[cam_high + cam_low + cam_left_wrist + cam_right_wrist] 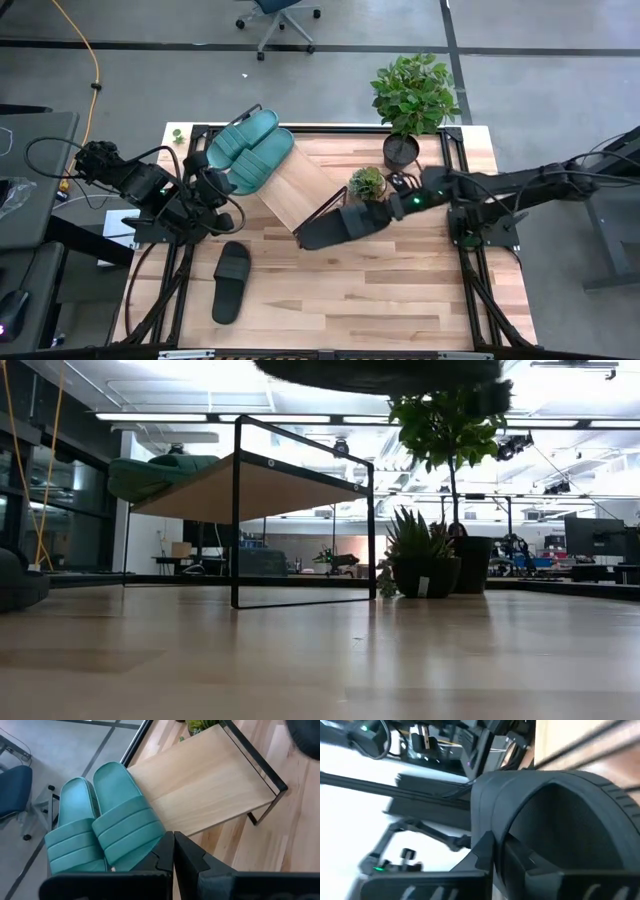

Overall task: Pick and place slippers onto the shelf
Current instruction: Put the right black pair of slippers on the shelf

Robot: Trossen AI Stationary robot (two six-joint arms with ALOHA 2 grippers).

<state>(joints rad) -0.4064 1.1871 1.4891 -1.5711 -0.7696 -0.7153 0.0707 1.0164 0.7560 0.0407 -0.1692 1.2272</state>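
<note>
Left gripper (173,857): fingers pressed together with nothing between them, hovering just beside the teal pair at the shelf's left end.
Right gripper (496,855): fingers clamped on the strap of a black slipper (340,225), held in the air at the shelf's lower right end.
Second black slipper (231,281): lies flat on the table (400,290), front left, apart from the shelf.
Shelf (300,185): slanted wooden board in a black wire frame, mid-table.
Teal slippers (250,152): two side by side, touching, on the shelf's upper left end.
Potted plants (410,100): behind the shelf's right end.
</note>
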